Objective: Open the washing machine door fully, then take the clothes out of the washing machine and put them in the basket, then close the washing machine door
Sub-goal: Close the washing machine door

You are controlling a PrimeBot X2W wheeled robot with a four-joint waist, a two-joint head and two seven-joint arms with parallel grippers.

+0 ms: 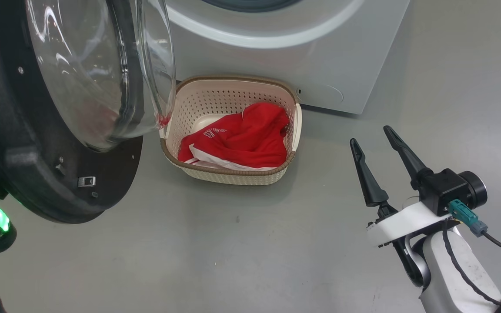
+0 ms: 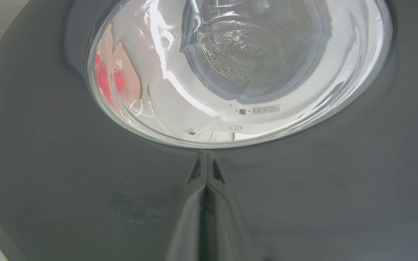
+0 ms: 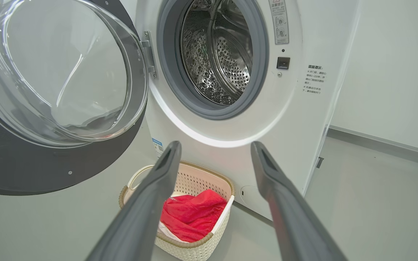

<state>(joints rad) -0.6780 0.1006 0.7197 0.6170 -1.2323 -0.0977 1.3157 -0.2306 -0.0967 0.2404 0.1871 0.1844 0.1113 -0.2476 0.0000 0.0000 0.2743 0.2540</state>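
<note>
Now, head view: washing machine door [image 1: 37, 191] stands open at 9 o'clock. The clothes [image 1: 250, 139] lie in the basket [image 1: 233, 176] at 12. My right gripper [image 1: 370, 134] is at 4, fingers apart, empty.
Left wrist view: my left gripper [image 2: 204, 174] has its fingers together, pointing at the door's black rim.
Right wrist view: drum [image 3: 227, 65] at 12, basket at 6.

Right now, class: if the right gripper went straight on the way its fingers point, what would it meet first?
Probably the washing machine, its white front just under the drum opening; the right gripper aims above the basket. Depth is hard to judge.
</note>
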